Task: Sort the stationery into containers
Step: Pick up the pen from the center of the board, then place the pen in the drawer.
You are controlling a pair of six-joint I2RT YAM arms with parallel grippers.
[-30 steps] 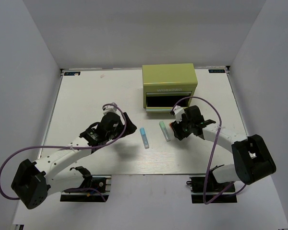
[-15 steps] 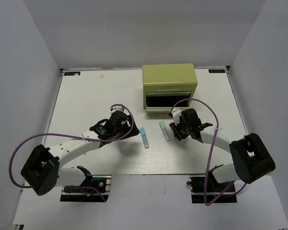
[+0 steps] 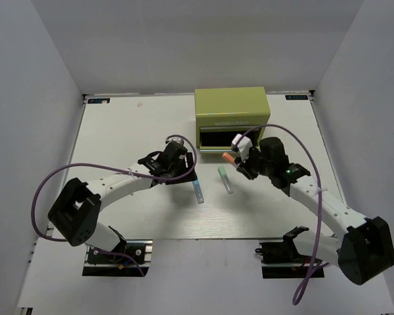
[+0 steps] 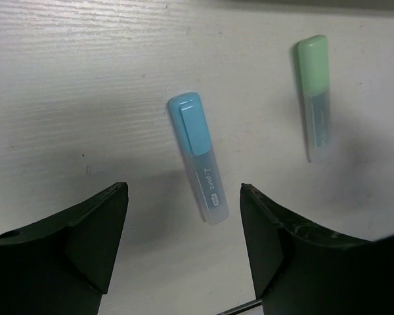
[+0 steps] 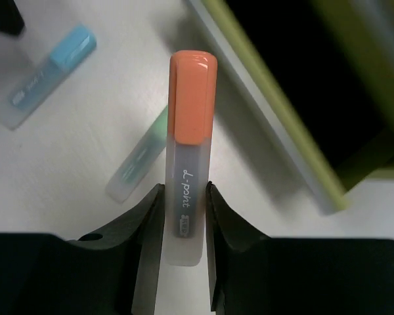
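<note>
My right gripper [image 5: 184, 190] is shut on the clear body of an orange-capped marker [image 5: 190, 131], held above the table with its cap pointing at the chest's open drawer [image 5: 276, 138]. From above, that marker [image 3: 228, 156] hangs just in front of the olive-green chest [image 3: 232, 111], whose open drawer [image 3: 217, 150] is dark inside. A blue-capped marker [image 4: 198, 157] lies flat, its clear end just ahead of my open left gripper [image 4: 182, 193] and toward the right finger. A green-capped marker [image 4: 315, 92] lies farther right. The top view shows both the blue marker [image 3: 197, 189] and the green marker [image 3: 225, 179] between the arms.
The chest stands at the back middle of the white table [image 3: 118, 131], enclosed by grey walls on three sides. Purple cables loop off both arms. My left gripper [image 3: 186, 174] and right gripper [image 3: 238, 161] are close together near the chest front.
My right gripper closed on the orange marker and lifted it toward the drawer. My left arm swung right to the blue marker, its jaws narrowing a little.
</note>
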